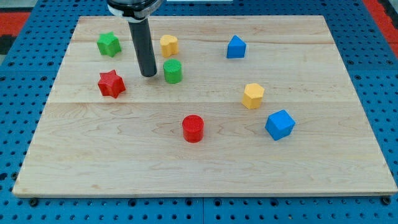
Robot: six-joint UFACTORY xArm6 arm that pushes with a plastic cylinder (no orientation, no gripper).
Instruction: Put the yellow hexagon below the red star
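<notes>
Yellow hexagon [253, 96] mid-board, well apart from red star [111, 84]; tip [148, 75] between.

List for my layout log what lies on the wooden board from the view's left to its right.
Green star block → red star block → my tip → yellow heart block → green cylinder block → red cylinder block → blue block → yellow hexagon block → blue cube block.

Dark rod upright, my tip [148, 74] down
</notes>
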